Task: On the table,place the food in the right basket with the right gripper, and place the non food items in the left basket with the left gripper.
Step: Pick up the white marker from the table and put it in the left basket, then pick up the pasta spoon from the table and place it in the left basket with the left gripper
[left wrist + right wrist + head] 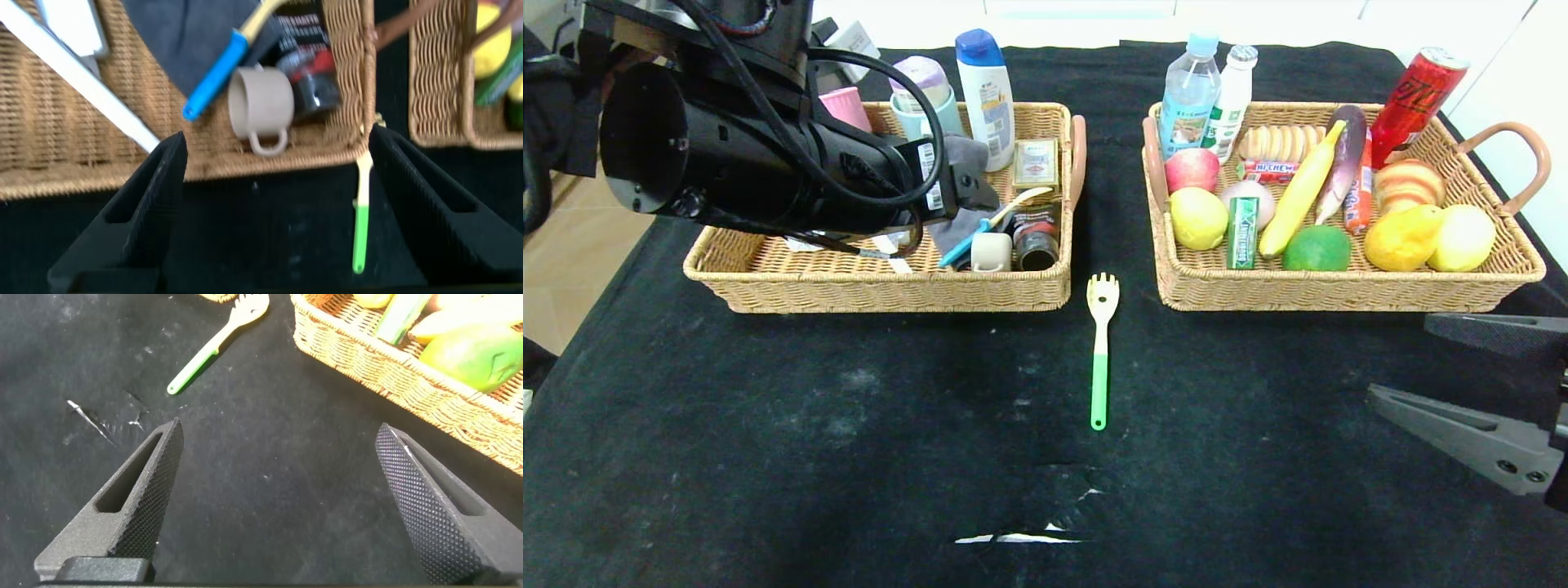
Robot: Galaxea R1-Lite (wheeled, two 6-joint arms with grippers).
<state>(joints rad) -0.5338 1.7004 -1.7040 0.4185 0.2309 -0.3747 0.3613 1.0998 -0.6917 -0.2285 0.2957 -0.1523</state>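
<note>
Wicker fills your left side first: the left basket sits under the left arm, whose black bulk hides much of it in the head view. The left gripper shows clearly only in its own wrist view, jaws spread wide and holding nothing, hovering above the basket's front wall. That view gives you what the head view half hides: a beige cup lying on its side, a blue-handled toothbrush across a grey cloth, and a dark jar beside them. The head view adds a white shampoo bottle and a pink cup at the back of the basket.

Between the baskets, on the bare cloth, you see the green-and-cream fork, tines towards the baskets, touching neither. All three views catch it.

Further right stands the right basket, packed with a banana, a lime, lemons, a red apple, a water bottle and a red can.

At the far right the right gripper hangs low over the table, fingers wide apart and empty, well clear of the fork.

The table wears a scuffed black cloth with a small tear near the front; a pale floor shows at the left edge and white walls lie behind.
</note>
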